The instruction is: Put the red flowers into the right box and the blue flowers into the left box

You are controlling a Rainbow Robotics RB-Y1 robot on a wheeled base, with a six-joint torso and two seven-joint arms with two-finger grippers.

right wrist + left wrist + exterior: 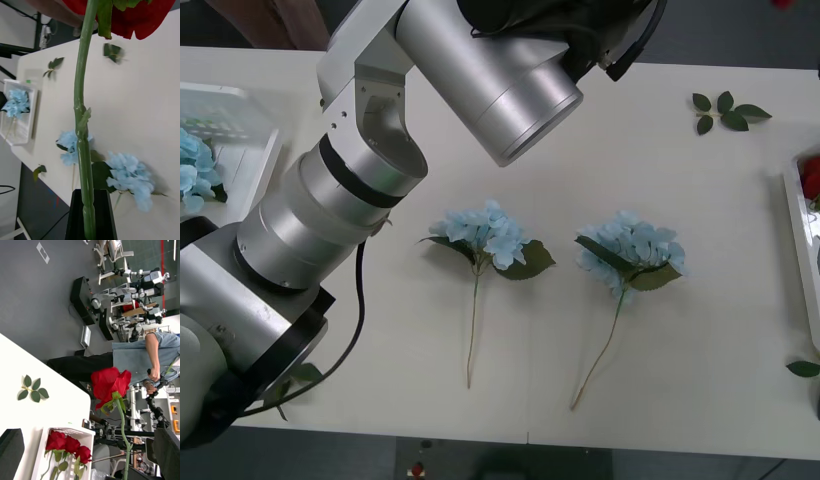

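R gripper (89, 221) is clamped on a red rose (84, 123) by the stem, bloom cut off at frame edge. L gripper (90, 465) fingers spread wide, holding nothing; between them that raised rose shows, 3 more red roses (67, 445) below in right box (88, 434). No writing readable. On table (660, 200), 2 blue flowers (485, 238) lie side by side mid-table. Left box (255, 150), far L, partly hidden by L arm (330, 220), holds another blue cluster (195, 165). Leaf sprig (725, 110) far R.

light: bright, even | shadows: soft | blur: near stem
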